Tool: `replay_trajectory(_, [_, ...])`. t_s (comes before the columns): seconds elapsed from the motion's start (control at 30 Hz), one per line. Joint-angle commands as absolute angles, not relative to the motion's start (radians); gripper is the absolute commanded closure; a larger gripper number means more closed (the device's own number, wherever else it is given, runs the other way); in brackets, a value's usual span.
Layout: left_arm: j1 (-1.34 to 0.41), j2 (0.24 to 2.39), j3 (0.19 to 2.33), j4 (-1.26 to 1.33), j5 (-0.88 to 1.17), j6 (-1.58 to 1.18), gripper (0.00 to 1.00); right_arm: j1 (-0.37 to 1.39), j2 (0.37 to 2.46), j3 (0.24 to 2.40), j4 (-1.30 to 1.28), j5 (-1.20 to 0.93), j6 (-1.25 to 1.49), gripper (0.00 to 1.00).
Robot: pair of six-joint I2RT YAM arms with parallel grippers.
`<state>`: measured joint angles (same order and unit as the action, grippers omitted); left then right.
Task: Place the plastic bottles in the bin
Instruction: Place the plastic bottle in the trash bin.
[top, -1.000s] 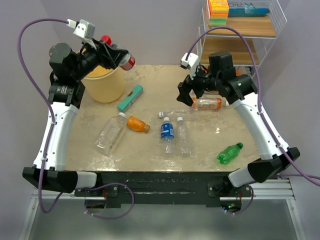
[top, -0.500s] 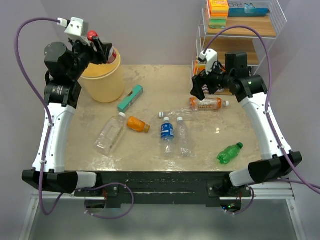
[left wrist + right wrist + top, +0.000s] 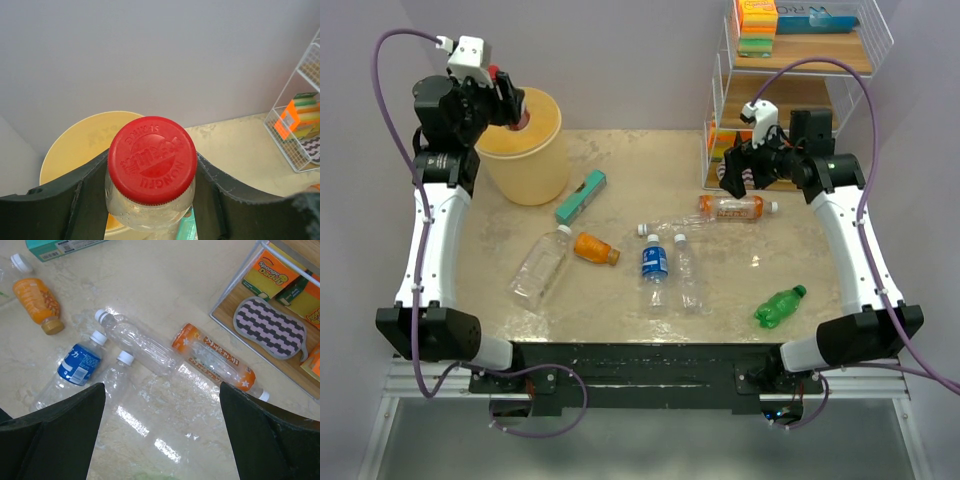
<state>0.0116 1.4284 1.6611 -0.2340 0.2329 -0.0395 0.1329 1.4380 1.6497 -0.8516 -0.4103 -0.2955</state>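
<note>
- Left pincer (image 3: 506, 98) is clamped shut on a red-capped bottle (image 3: 151, 161), one finger on either side just below the cap. It holds the bottle at the far left, over the mouth of the yellow bin (image 3: 528, 168).
- Right pincer (image 3: 733, 176) is spread wide with nothing in it, hanging well above the orange-labelled bottle (image 3: 732, 208) that lies near the wire rack (image 3: 720, 95) at the far right.
- You are at the drop on the left side. The bottle looks to be inside the rim line, so your next move is simply to spread the fingers and let it fall.
- On the right you are lining up a pick. Lower onto the bottle's middle with the fingers across its width. Mind the long clear bottle (image 3: 670, 228) just beside its left end.
- Seven bottles lie on the table, so most of the job remains.
</note>
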Motion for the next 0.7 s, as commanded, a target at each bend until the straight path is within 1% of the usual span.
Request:
replay_trajectory(0.0, [0.064,1.462,1.703,-0.190,0.244,-0.011,1.00,0.109,1.394,1.626,-0.816,-0.428,-0.287,0.01])
replay_trajectory(0.23, [0.095,1.561,1.718,-0.149,0.255,-0.015,1.00,0.094,1.384,1.591,-0.810,-0.436,-0.288,0.01])
replay_trajectory(0.67, [0.114,1.744,1.769,-0.080,0.210,-0.037,1.00,0.083,1.370,1.559,-0.811,-0.420,-0.291,0.01])
